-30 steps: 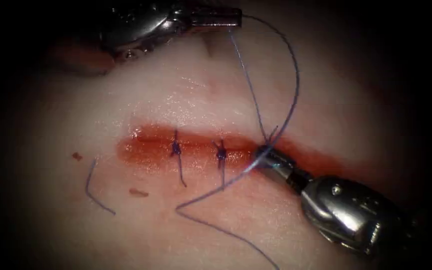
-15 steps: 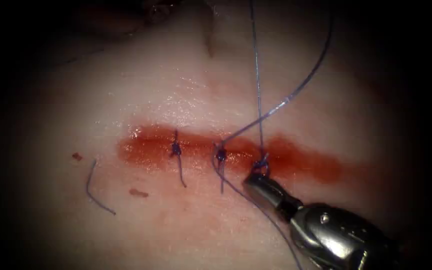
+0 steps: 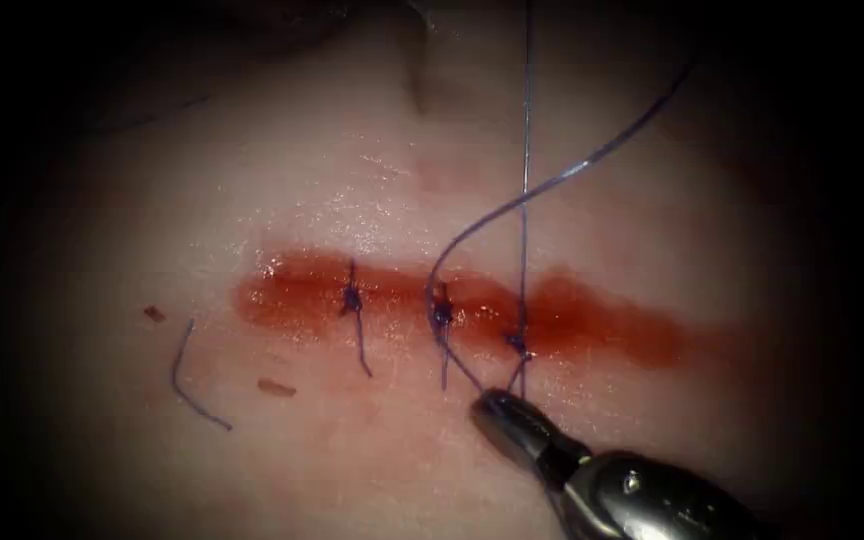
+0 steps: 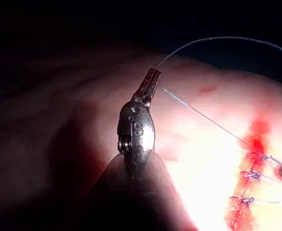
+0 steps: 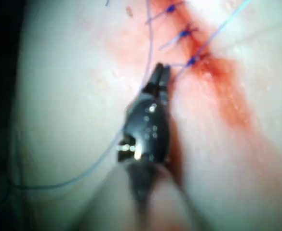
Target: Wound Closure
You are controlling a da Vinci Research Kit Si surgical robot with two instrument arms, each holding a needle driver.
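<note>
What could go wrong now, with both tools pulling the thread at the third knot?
The thread runs taut from the new knot to the left tool; it may snap or cut into the tissue. The right tool holds the short end near the cut; it may slip loose.

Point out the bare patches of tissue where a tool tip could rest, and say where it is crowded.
Bare tissue lies above the cut, left of the thread; another patch lies below the cut's right end. Crowded: the three knots on the cut, the thread crossing there, the right tool shut on thread below the third knot, and the cut end lower left.
</note>
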